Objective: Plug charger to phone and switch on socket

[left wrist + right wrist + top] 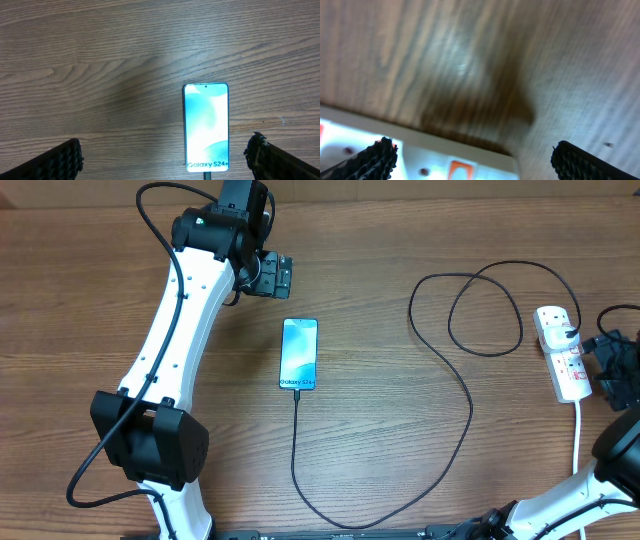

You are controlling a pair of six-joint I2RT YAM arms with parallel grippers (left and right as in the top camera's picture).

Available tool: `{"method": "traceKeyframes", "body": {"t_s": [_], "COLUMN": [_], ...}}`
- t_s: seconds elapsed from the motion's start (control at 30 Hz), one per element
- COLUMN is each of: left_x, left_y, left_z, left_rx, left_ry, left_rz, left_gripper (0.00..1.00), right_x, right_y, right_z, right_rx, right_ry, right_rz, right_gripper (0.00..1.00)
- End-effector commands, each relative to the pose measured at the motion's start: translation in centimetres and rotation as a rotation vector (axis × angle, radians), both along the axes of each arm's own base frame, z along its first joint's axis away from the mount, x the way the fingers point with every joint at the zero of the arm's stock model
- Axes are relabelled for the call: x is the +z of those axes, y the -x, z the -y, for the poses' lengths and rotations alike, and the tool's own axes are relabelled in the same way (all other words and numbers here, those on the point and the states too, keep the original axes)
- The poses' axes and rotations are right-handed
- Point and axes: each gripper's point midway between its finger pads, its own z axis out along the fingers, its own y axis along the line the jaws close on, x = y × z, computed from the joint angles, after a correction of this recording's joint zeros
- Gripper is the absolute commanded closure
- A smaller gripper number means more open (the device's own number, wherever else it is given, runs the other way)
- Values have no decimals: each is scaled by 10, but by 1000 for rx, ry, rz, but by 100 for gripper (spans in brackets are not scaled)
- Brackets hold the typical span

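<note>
On the table (pixel 385 435) the phone (pixel 299 355) reads "Galaxy S24+"; left tool (pixel 165 152) and right tool (pixel 470 155) gape empty

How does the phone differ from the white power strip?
The phone has a blue-teal screen in a dark frame; the power strip is white with red switches. The phone lies mid-table, the power strip near the right edge. Both lie flat on the wooden table.

One phone (pixel 299 355) lies on one table (pixel 400 240). One black cable (pixel 295 430) meets the phone's lower end. One white power strip (pixel 561 358) lies well right of the phone. Two robot arms: left arm (pixel 172 330), right arm (pixel 570 495).
</note>
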Motion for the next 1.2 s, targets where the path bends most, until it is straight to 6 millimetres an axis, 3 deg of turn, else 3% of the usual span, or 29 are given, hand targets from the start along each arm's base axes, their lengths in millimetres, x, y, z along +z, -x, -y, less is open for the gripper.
{"method": "traceKeyframes", "body": {"t_s": [0.0,0.23,0.77,1.17], "left_x": [9,9,9,9], "left_y": [0,-1,0,0], "left_z": [-4,-4,-4,-4], "left_rx": [11,11,11,11], "left_ry": [-5,-4,-5,-5], "left_rz": [23,24,23,23], "left_gripper": [0,0,0,0], "right_x": [-3,-4,-3,-5], "right_y": [-6,12,7,15], "right_z": [-6,2,6,-1], "right_rx": [41,20,40,42], "right_ry": [-31,21,43,14], "right_rz": [27,-65,-45,-77], "right_gripper": [0,0,0,0]}}
